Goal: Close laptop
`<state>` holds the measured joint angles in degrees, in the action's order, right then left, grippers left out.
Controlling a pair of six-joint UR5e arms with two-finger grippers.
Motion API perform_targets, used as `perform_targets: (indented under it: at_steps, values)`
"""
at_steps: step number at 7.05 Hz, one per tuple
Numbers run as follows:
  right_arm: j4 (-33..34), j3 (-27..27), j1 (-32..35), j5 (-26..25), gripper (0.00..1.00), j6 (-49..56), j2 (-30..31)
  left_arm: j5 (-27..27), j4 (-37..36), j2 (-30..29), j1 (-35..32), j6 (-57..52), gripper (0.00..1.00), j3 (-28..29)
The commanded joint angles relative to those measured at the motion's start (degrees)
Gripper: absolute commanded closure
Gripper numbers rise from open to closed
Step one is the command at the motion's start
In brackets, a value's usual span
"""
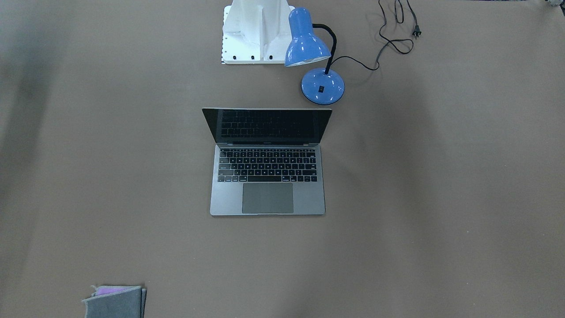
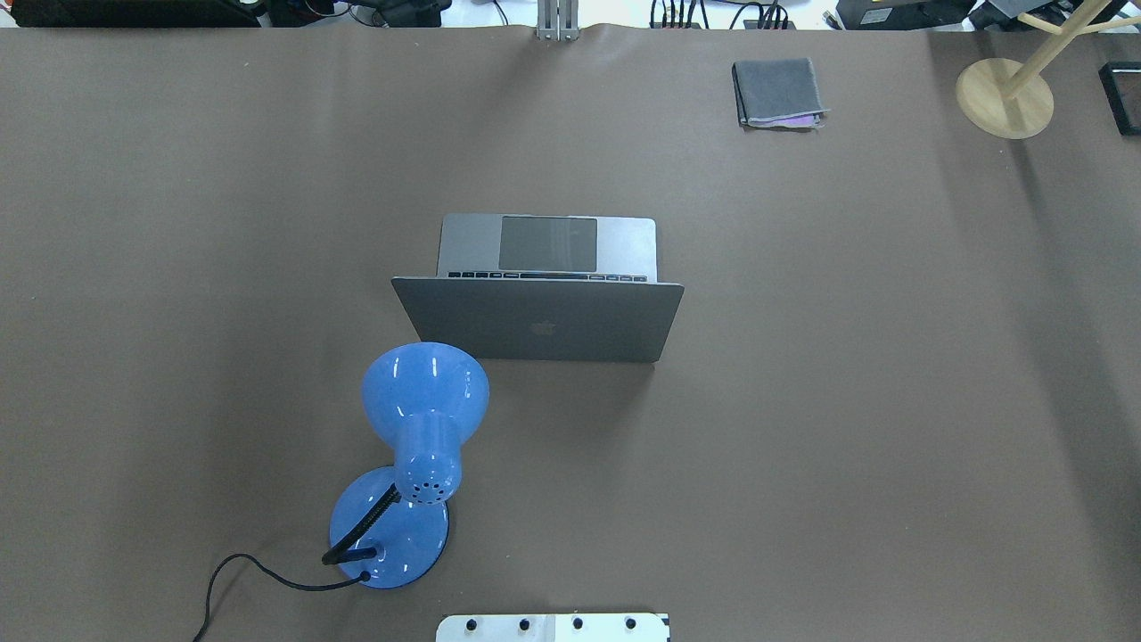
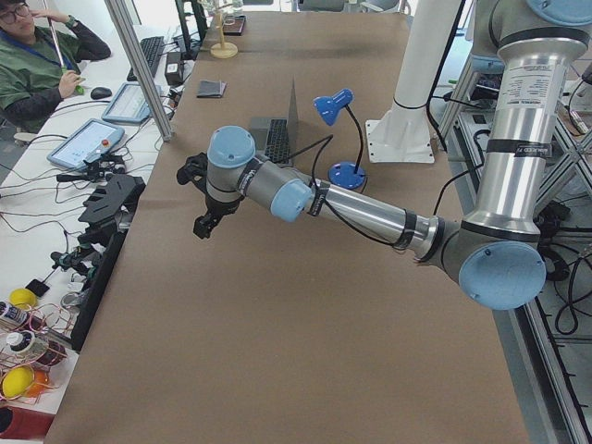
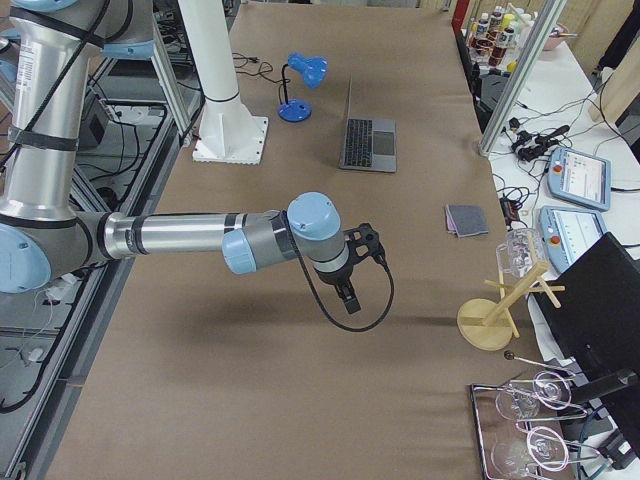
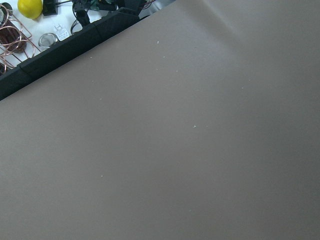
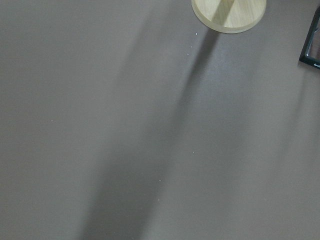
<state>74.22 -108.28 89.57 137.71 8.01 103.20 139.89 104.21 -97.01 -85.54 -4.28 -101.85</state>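
Observation:
The space-grey laptop point(image 1: 267, 194) stands open in the middle of the table, dark screen upright, keyboard and trackpad showing. From overhead I see its lid point(image 2: 539, 325) with the apple logo. It also shows in the side views point(image 3: 277, 139) point(image 4: 368, 140). My left gripper point(image 3: 199, 227) hangs over bare table far from the laptop, toward the table's left end. My right gripper point(image 4: 350, 300) hangs over bare table toward the right end. Both show only in side views, and they are open. The wrist views show mostly brown table.
A blue desk lamp point(image 2: 419, 401) stands just behind the laptop on my left side, its cord point(image 1: 388, 42) trailing on the table. A folded grey cloth point(image 2: 777, 92) lies at the far edge. A wooden stand point(image 2: 1005, 98) is at the far right. The white robot base point(image 1: 256, 31) is behind the lamp.

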Motion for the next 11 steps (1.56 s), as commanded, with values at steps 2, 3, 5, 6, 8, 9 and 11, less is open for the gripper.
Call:
perform_targets:
  at_steps: [2, 3, 5, 6, 8, 9, 11]
  values:
    - [-0.21, -7.88, -5.51, 3.45, 0.00, -17.25, 0.16, 6.88, 11.91, -1.87, 6.15, 25.08, 0.02, -1.94]
    - [-0.21, -11.91, -9.37, 3.27, 0.01, -25.85, 0.16, 6.54, 16.59, -1.87, 9.48, 34.68, 0.02, -3.43]
    - [-0.21, -19.48, -18.33, -1.70, 0.04, -42.47, 0.07, 6.01, 16.81, -2.04, 15.46, 45.71, 0.05, -8.52]
    - [-0.21, -22.21, -23.25, -5.13, 0.24, -51.17, -0.45, 6.10, 16.81, -3.96, 16.71, 50.37, 0.25, -9.15]
    - [-0.04, -24.42, -28.63, -5.34, 0.89, -61.14, -2.74, 6.10, 16.81, -5.20, 18.91, 55.76, 1.00, -9.69]
    - [-0.04, -25.04, -30.66, -5.52, 1.00, -67.10, -4.65, 6.10, 16.81, -6.60, 19.79, 58.91, 1.00, -9.95]
    - [1.45, -27.85, -39.95, -16.53, 1.00, -79.49, -5.90, 5.84, 16.55, -9.94, 23.73, 69.44, 1.00, -9.86]
